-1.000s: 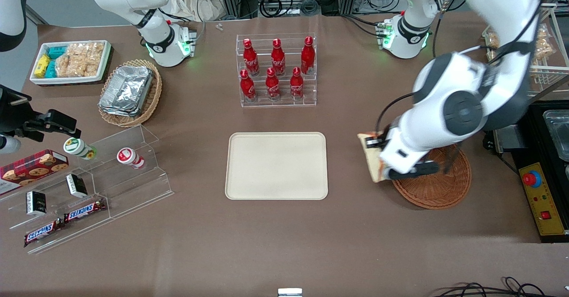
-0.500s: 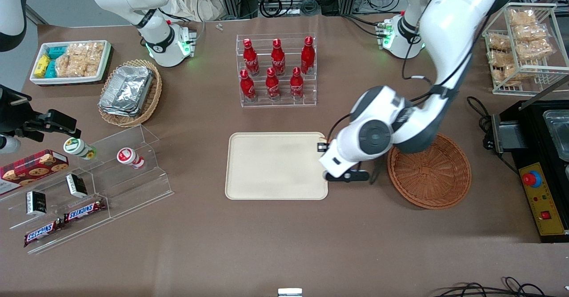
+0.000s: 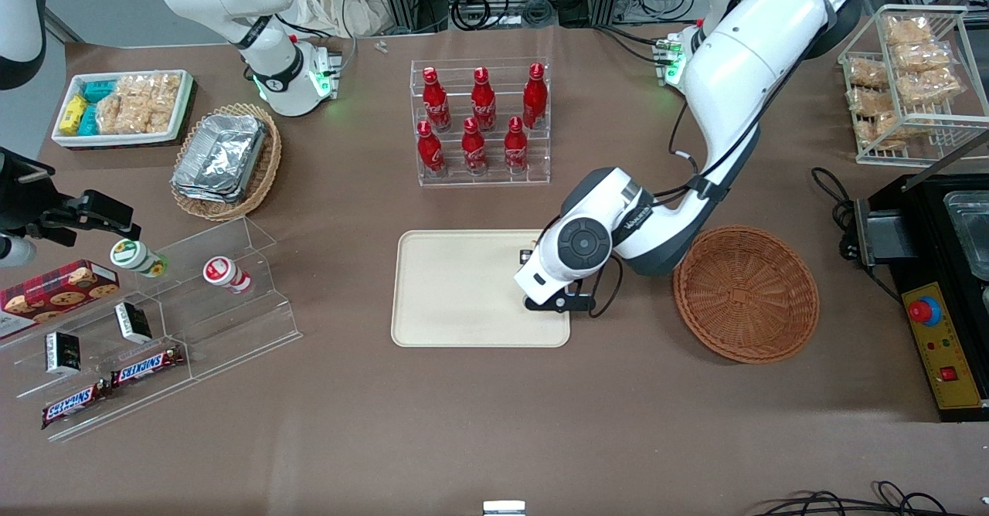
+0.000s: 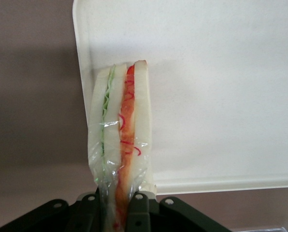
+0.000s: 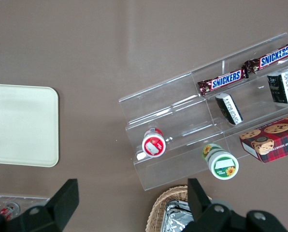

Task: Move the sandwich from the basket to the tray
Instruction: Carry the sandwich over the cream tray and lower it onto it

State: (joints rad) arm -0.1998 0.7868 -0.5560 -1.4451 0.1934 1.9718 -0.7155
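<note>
- Tool (image 4: 119, 205) closed on the sandwich (image 4: 121, 145), black fingers (image 4: 138, 208) pinching the wrapped wedge at its base; fingertips mostly cut off at the frame edge in the left wrist view.
- Held upright in clear film, white bread with a red filling strip and a thinner green one; lowest part lost between the fingers.
- Suspended above the tray (image 4: 221, 96), over the rim at a rounded corner; contact with the tray surface impossible to judge.
- In the front view, tool (image 3: 533, 288) and sandwich almost wholly hidden under the working arm's white wrist; only a dark bracket showing, over the tray (image 3: 456, 288) edge nearest the basket.
- Basket (image 3: 745, 293) resting on the desk (image 3: 494, 423) beside the tray toward the working arm's end, apart from it, nothing lying in it.
- Bottle rack (image 3: 480, 122) with red bottles farther from the front camera than the tray.
- Clear stepped stand (image 3: 178, 323) with snack bars and small tubs toward the parked arm's end; "SNICKERS" (image 5: 228, 79) legible in the front view and the right wrist view.
- Tan basket of foil containers (image 3: 226, 161) cut off in the right wrist view, only a sliver visible there.
</note>
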